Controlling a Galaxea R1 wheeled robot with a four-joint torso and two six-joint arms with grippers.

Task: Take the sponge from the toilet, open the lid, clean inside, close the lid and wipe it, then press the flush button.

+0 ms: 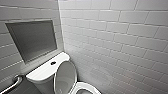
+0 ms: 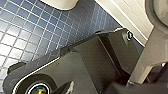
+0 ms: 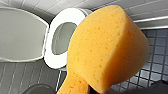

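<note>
Sponge [image 3: 107, 50], soft, orange, rounded, is pinched in my right pincer; white shiny toilet [image 3: 53, 58] lies straight ahead, lid [image 3: 20, 35] up.

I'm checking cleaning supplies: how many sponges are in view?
1. The sponge is close before the right wrist camera, with the toilet and its raised lid beyond. Another could be hidden behind it.

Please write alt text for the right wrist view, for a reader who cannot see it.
An orange sponge looms large, close to the camera. Behind it stands a white toilet with its lid raised and the bowl open, on a floor of small blue tiles.
</note>
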